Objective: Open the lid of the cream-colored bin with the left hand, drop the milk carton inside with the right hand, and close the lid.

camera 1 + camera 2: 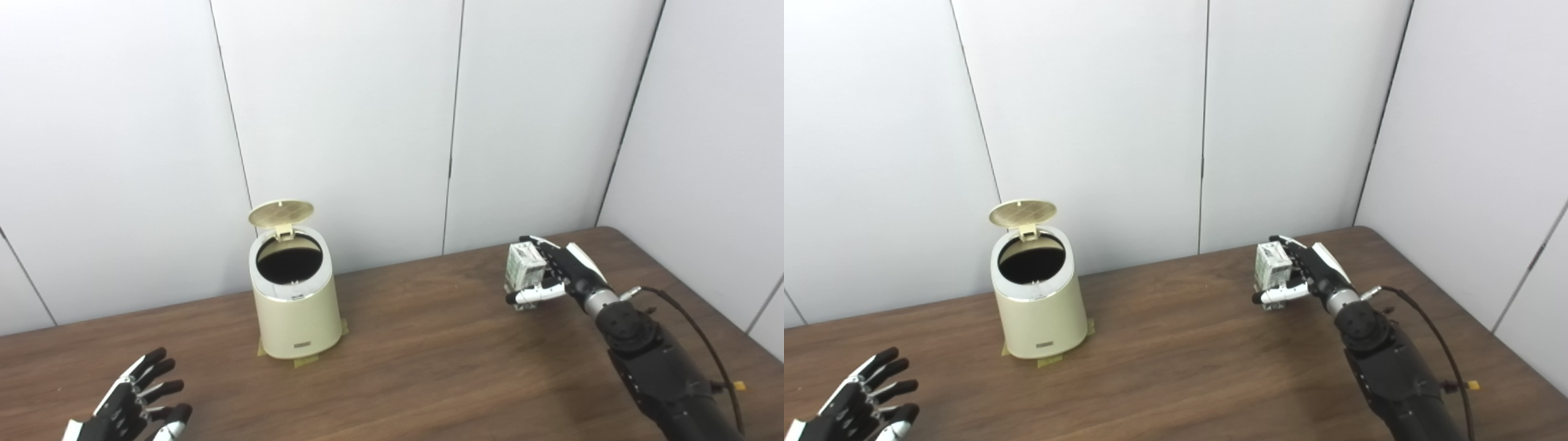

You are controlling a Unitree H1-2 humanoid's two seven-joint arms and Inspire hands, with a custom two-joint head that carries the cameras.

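The cream-colored bin (pixel 297 303) stands on the wooden table, left of the middle. Its round lid (pixel 281 213) is tipped up and back, and the dark opening (pixel 289 260) shows. My right hand (pixel 560 272) is at the right side of the table, closing on the small milk carton (pixel 522 271), which stands upright at the table's surface; I cannot tell whether it is lifted. My left hand (pixel 138 401) is open and empty, low at the bottom left, well apart from the bin.
White wall panels (pixel 343 122) stand close behind the table. Tape strips (pixel 306 361) lie under the bin's base. A cable (pixel 698 331) runs along my right forearm. The table's right edge (pixel 704 294) slants past that arm.
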